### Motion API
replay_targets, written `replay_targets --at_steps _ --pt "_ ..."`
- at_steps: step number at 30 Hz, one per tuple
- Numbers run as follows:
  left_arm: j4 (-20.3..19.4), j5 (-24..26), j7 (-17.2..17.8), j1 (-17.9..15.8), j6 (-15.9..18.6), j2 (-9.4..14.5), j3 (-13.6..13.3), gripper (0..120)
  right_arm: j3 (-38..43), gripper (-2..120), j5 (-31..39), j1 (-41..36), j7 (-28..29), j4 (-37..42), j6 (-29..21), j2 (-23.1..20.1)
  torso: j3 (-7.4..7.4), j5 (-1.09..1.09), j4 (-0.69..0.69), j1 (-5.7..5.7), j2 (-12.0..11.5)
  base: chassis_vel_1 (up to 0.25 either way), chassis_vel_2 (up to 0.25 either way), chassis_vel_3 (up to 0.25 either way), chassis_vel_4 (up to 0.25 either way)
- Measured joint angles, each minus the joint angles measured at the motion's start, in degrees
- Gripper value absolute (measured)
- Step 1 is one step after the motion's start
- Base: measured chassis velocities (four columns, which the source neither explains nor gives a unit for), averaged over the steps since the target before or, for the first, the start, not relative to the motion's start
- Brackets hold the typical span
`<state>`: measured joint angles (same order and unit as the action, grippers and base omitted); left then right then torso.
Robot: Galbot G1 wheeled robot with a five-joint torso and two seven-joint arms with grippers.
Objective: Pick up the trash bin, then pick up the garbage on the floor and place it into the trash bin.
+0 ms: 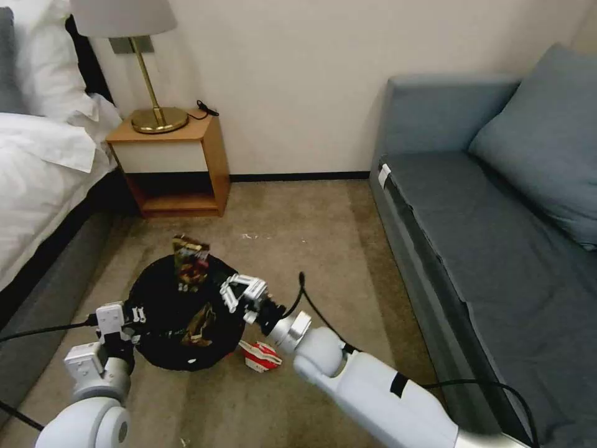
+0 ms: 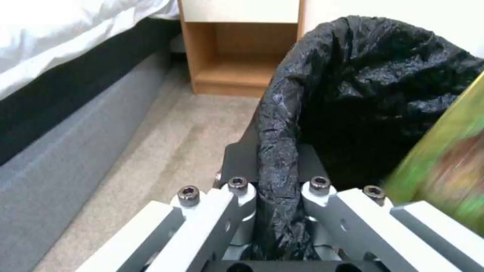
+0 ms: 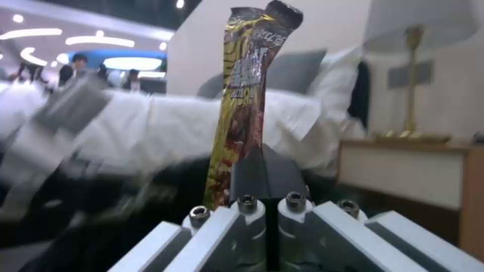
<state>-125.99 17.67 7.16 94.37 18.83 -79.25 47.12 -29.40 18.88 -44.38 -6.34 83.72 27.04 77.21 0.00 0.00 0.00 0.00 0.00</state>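
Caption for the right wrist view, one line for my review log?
Right gripper, shut on the gold-brown snack wrapper, holds it upright, with bed and lamp beyond.

Landmark: trash bin (image 1: 180, 317), held up by its rim in the left gripper, between the bed (image 1: 43, 168) and the sofa (image 1: 497, 249).
Head view: high above the bin, facing forward and down; takes in the bin, both arms and the nightstand (image 1: 171, 165) beyond the bin by the wall.
Left wrist view: very near the bin's rim (image 2: 277, 124), level with it, facing past the bin toward the nightstand (image 2: 237, 45).
Right wrist view: low, beside the bin, facing across it toward the bed (image 3: 151, 128) and lamp (image 3: 413, 75).
Shared by all 3: nightstand, bed edge.
Shared wrapper: snack wrapper (image 1: 189, 261) (image 3: 242, 98).
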Motion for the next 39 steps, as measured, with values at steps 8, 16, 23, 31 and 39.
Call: replay_targets --at_steps 8,16,23,31,39 --pt "-0.8 0.0 -0.1 0.0 0.2 -0.3 0.0 7 -1.4 12 1.6 0.1 1.9 -1.1 -2.6 0.0 0.00 0.00 0.00 0.00 0.0 0.000 0.000 0.000 0.000" --pt "-1.0 -0.1 -0.1 -0.1 0.3 -0.6 0.0 7 -1.1 42 3.7 -0.3 2.2 0.8 -4.1 -1.5 0.00 0.01 0.00 0.00 0.0 0.000 0.000 0.000 0.000" --pt "-0.7 -0.6 -0.1 -0.1 0.1 -0.4 1.1 7 3.2 64 4.9 -1.5 5.3 4.2 -4.9 -3.1 0.00 0.02 0.00 0.00 0.0 0.000 0.000 0.000 0.000" --pt "2.9 -1.9 0.3 -1.1 -1.5 0.7 2.5 7 10.1 96 7.7 -7.8 14.7 13.8 -9.1 -12.6 0.00 0.01 -0.02 0.00 0.0 0.000 0.000 0.000 0.000" --pt "3.7 -2.0 0.6 -1.1 -2.6 1.6 3.2 7 15.9 100 4.6 -15.8 16.9 16.6 -8.5 -15.9 -0.01 0.01 -0.01 0.00 0.0 0.000 0.000 0.000 0.000"
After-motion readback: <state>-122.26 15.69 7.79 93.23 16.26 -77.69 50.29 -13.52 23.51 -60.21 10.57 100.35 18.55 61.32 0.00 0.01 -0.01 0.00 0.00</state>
